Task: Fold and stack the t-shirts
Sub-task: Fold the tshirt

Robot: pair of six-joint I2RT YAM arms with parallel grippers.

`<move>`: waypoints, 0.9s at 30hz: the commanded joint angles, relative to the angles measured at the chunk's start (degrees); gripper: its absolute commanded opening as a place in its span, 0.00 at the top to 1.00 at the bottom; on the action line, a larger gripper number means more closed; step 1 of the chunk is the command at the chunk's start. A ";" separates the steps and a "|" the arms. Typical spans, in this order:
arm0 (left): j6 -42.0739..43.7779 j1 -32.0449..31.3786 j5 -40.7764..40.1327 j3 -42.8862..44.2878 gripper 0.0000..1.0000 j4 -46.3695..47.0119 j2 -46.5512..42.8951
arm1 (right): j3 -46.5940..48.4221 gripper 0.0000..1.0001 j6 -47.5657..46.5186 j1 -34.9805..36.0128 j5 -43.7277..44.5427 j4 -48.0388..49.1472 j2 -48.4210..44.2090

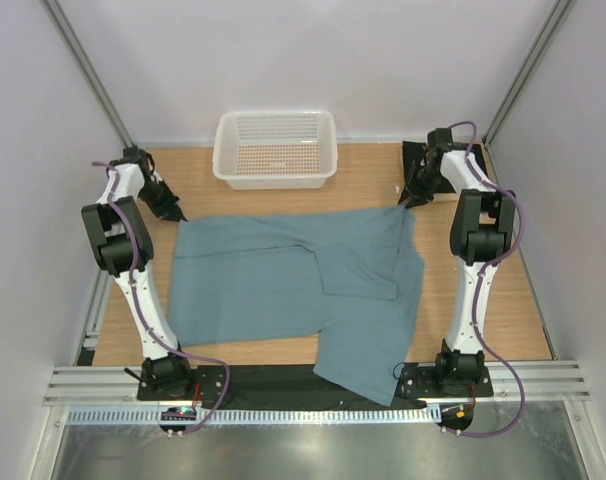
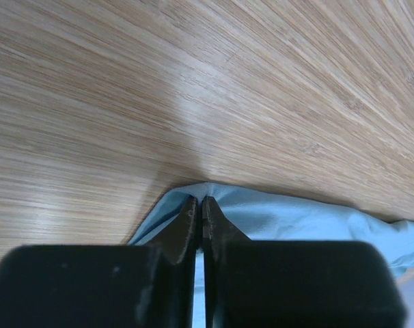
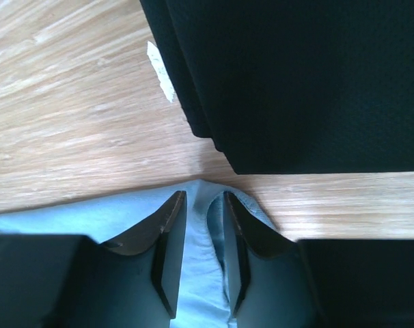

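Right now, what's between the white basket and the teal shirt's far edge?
Nothing: only a bare strip of wooden tabletop separates the basket from the teal shirt. The top external view shows it.

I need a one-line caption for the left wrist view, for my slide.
Left gripper closed on a corner of the dusty teal-blue cotton t-shirt on the pale wooden table.

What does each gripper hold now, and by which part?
Left gripper: teal t-shirt, far left corner, pinched. Right gripper: straddles its far right corner; grip uncertain.

White mesh basket [image 1: 275,150], wooden table [image 1: 368,190]
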 commanded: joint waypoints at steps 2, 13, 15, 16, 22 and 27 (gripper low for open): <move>-0.76 -0.08 1.37 1.48 1.00 1.02 -0.37 | 0.51 0.72 2.11 0.53 -1.13 2.19 -0.44; -2.43 0.26 -3.10 -3.50 1.00 6.27 -2.65 | -11.17 0.99 9.92 -0.26 17.92 15.08 -8.85; -2.78 0.53 -4.34 -5.01 1.00 7.95 -3.97 | -14.67 0.99 10.38 -0.88 18.03 19.39 -9.92; -2.87 0.79 -4.43 -5.45 1.00 8.40 -3.97 | -16.00 0.99 10.12 -0.97 17.25 21.60 -10.45; -3.74 1.06 -4.78 -5.63 1.00 11.12 -4.50 | -21.46 0.99 7.39 -1.23 15.04 32.42 -12.82; -1.90 1.06 -6.44 -4.76 1.00 12.01 -4.50 | -17.62 0.99 6.78 -1.32 13.13 29.90 -9.50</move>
